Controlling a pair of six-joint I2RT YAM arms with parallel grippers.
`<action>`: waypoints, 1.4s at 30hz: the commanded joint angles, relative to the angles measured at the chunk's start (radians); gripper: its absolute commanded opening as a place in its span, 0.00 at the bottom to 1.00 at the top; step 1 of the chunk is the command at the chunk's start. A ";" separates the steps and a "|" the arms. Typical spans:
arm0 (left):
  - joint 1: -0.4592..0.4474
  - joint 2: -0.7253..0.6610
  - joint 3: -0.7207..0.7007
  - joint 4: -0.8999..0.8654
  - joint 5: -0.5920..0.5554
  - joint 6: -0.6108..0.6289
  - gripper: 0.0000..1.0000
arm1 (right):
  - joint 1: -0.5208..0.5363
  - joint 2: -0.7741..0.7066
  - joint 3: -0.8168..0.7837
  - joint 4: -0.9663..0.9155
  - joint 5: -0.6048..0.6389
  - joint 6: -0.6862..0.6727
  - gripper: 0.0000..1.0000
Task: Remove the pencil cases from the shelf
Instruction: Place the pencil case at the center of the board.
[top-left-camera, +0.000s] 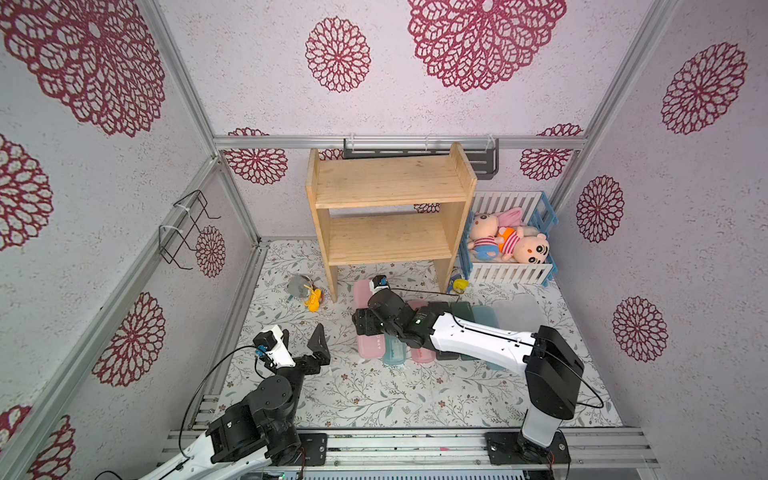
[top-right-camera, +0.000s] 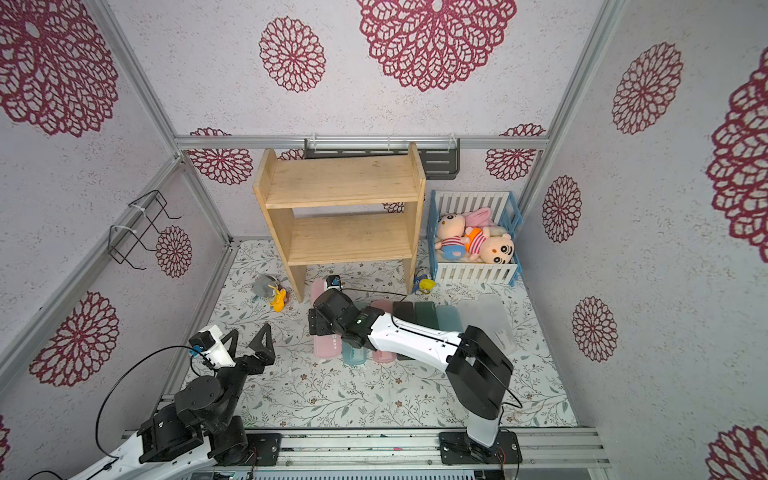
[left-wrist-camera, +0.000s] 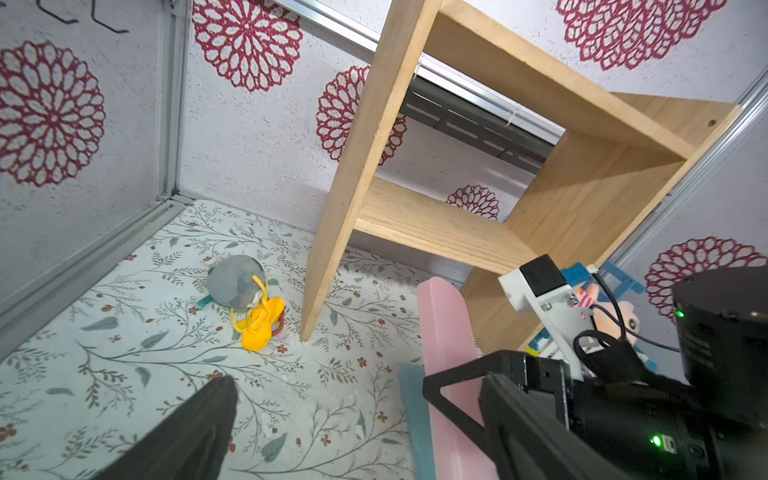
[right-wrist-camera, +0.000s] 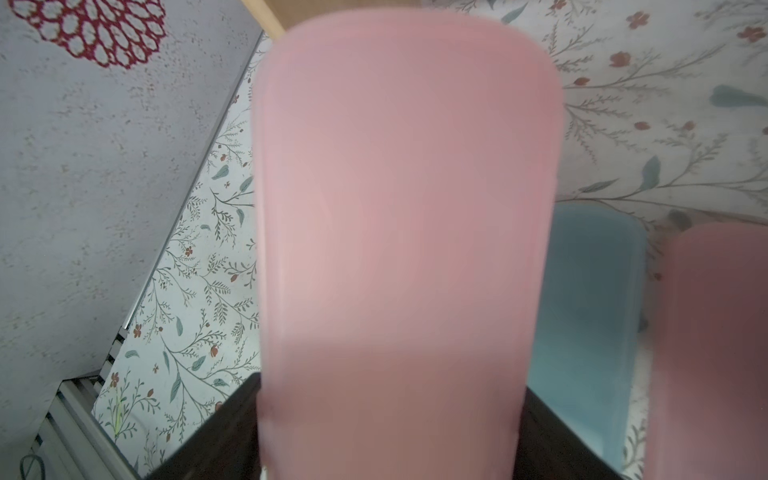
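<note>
The pine shelf (top-left-camera: 390, 195) (top-right-camera: 340, 191) (left-wrist-camera: 540, 104) stands at the back, and both boards are bare. Several pencil cases lie in a row on the floral mat in front of it: teal (top-left-camera: 395, 353), pink (top-left-camera: 422, 353), black (top-left-camera: 440, 309), dark green (top-left-camera: 462, 309), light blue (top-left-camera: 484, 316) and frosted clear (top-left-camera: 517, 311). My right gripper (top-left-camera: 368, 332) (right-wrist-camera: 390, 432) is shut on a pink pencil case (top-left-camera: 361, 291) (top-right-camera: 328, 349) (left-wrist-camera: 442, 324) (right-wrist-camera: 407, 208) at the row's left end. My left gripper (top-left-camera: 301, 343) (top-right-camera: 246, 338) (left-wrist-camera: 353, 419) stands open over the mat left of the row, holding nothing.
A white-and-blue crib (top-left-camera: 509, 270) with plush toys stands right of the shelf. A grey and yellow toy (top-left-camera: 305, 291) lies by the shelf's left leg and a small yellow thing (top-left-camera: 460, 284) by its right leg. A wire rack (top-left-camera: 187, 228) hangs on the left wall.
</note>
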 joint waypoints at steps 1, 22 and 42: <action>-0.006 -0.008 0.017 0.024 -0.056 0.062 0.97 | -0.019 0.063 0.071 0.063 -0.035 0.028 0.75; -0.003 -0.046 -0.015 0.065 -0.124 0.145 0.97 | -0.061 0.303 0.211 -0.034 0.013 0.061 0.95; 0.251 0.748 0.082 0.694 -0.022 0.317 0.97 | -0.223 -0.477 -0.487 0.185 0.339 -0.304 0.99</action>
